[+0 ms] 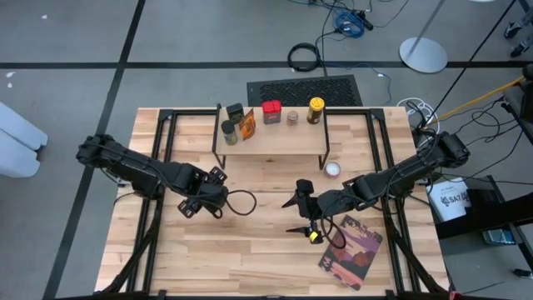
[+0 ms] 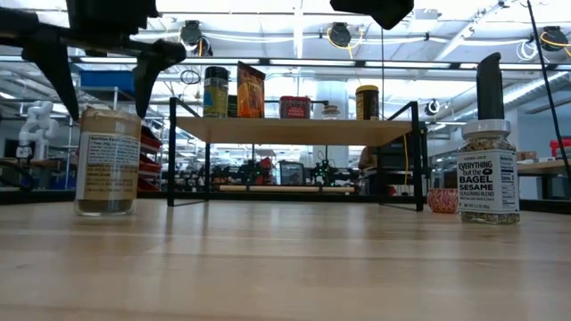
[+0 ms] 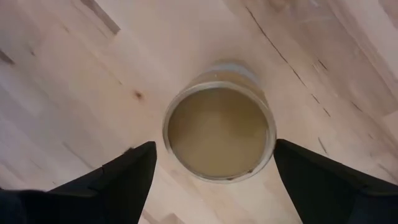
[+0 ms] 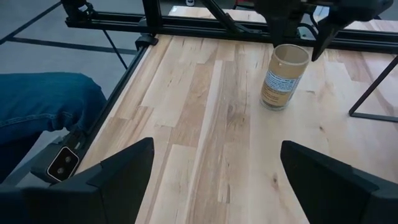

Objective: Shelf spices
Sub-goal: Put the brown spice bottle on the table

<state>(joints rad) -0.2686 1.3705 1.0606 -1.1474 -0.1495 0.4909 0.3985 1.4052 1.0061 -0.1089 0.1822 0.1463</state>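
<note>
Wood table's mostly bare — left gripper, fingers apart, hangs straight over the upright tan-topped jar — nearer than right.

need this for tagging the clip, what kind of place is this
Probably a robotics lab or workshop, not a kitchen: bare concrete floor with loose cables, rows of ceiling lights over benches, and another white robot in the background.

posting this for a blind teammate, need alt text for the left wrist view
Seen from directly above, a tan-topped spice jar stands upright on the pale wood table. The left gripper hovers over it, open, one dark finger on each side of the jar and neither touching it.
</note>
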